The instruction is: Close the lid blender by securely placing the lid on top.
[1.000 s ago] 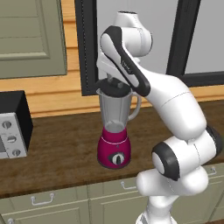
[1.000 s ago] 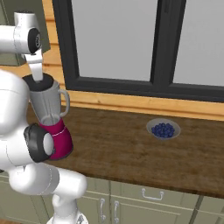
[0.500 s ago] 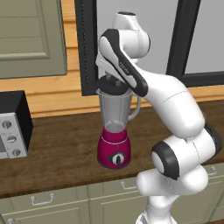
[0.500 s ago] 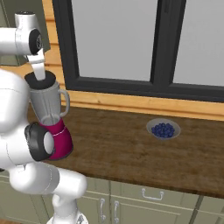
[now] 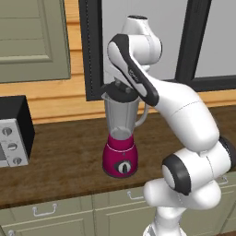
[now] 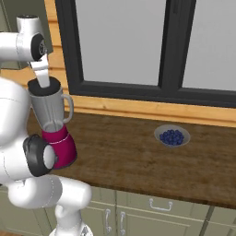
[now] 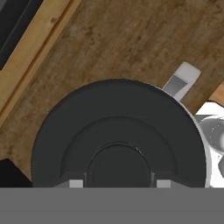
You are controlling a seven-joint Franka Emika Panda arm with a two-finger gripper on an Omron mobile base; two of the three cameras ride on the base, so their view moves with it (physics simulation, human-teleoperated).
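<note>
— Where are we looking, would we say?

— A home kitchen, rendered rather than filmed. We see a dark wooden counter (image 6: 138,156) running along the wall, with pale green cabinet doors and drawers (image 5: 46,216) beneath it, each with a metal handle.

— What else supports that?

— A wall cabinet (image 5: 32,41) in the same green hangs above, against light wood panelling. A large black-framed window (image 6: 138,50) sits behind the counter. On the counter we find kitchen things: a blender (image 5: 120,138) with a magenta base, a black-and-silver appliance with knobs (image 5: 14,133), and a shallow bowl of blue berries (image 6: 172,137).
</note>
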